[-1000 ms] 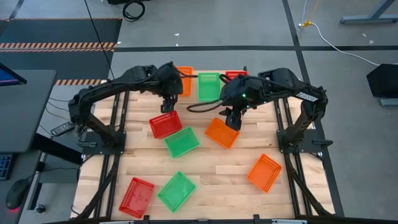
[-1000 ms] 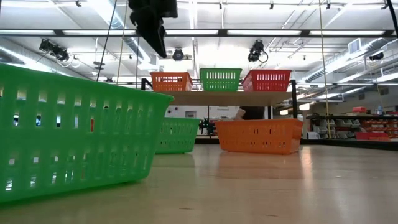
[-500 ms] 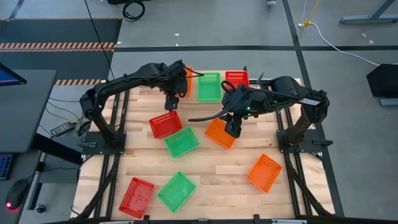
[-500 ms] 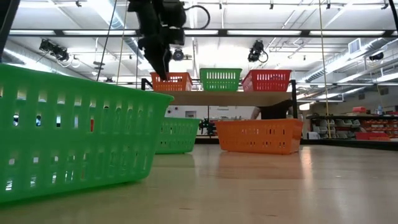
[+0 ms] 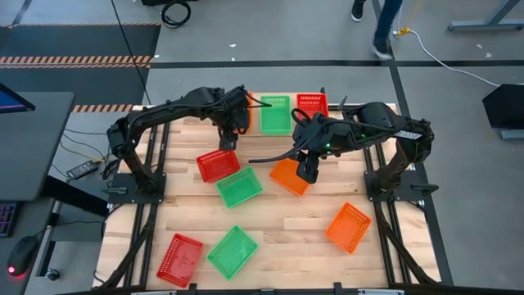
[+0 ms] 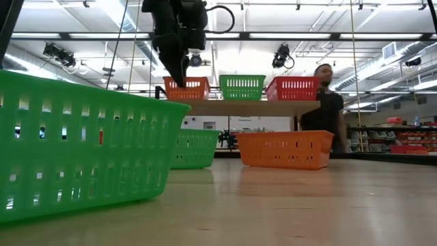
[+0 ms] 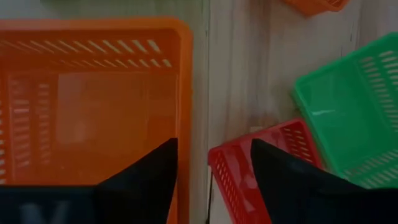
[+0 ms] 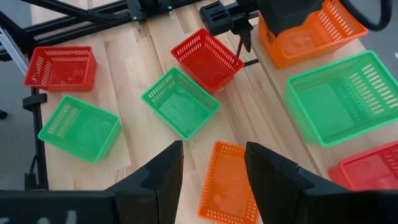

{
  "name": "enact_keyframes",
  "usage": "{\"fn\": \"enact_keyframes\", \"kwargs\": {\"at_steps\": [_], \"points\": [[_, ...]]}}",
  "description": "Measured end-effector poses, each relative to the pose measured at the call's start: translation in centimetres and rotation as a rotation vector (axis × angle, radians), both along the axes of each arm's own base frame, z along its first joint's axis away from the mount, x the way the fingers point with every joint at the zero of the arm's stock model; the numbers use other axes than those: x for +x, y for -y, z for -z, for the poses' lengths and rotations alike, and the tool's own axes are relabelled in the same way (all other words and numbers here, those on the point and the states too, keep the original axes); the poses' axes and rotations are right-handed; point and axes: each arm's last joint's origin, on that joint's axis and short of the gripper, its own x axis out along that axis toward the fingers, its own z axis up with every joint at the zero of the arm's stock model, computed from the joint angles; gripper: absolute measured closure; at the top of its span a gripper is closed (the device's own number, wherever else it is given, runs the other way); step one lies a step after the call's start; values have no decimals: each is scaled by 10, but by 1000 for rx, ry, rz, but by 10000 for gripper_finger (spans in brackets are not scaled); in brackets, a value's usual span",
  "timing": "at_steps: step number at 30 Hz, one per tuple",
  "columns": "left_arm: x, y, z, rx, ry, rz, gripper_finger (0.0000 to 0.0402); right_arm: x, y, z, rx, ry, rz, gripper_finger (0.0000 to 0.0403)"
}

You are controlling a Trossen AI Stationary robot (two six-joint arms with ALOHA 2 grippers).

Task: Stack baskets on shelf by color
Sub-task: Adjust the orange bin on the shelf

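Observation:
The shelf [image 6: 259,107] stands at the table's far edge and carries one orange basket [image 6: 188,89], one green [image 6: 242,87] and one red [image 6: 293,88]. My left gripper [image 7: 214,171] is open above the shelf's left end; its fingers straddle the orange basket's rim [image 7: 185,93] without touching. My right gripper [image 8: 214,171] is open and hovers over an orange basket [image 5: 288,176] that rests flat on the table. Other baskets lie on the table: red [image 5: 218,164], green [image 5: 239,187], orange [image 5: 348,227], green [image 5: 232,251] and red [image 5: 180,258].
A person [image 6: 324,102] walks in the room beyond the far edge. The nearest green basket [image 6: 82,143] fills the low view's left side. Bare wood shows in the table's middle [image 5: 286,217] and along its near right part.
My left gripper has moved down, closing on the shelf's orange basket. My right gripper has shifted a little toward the near edge, over the orange basket on the table. A person has walked into view behind the table.

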Motion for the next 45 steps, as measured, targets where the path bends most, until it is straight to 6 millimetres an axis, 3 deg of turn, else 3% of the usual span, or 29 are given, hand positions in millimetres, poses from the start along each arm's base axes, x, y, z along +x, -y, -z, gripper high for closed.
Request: {"fn": "enact_keyframes", "kwargs": {"at_steps": [15, 32, 45], "points": [[4, 14, 1, -19, -13, 3, 201, 0, 0, 0, 0, 0, -1, 226], [-8, -11, 1, 46, -51, -102, 235, 0, 0, 0, 7, 2, 7, 226], [-8, -12, 1, 46, -41, -110, 259, 0, 0, 0, 0, 0, 0, 226]]}}
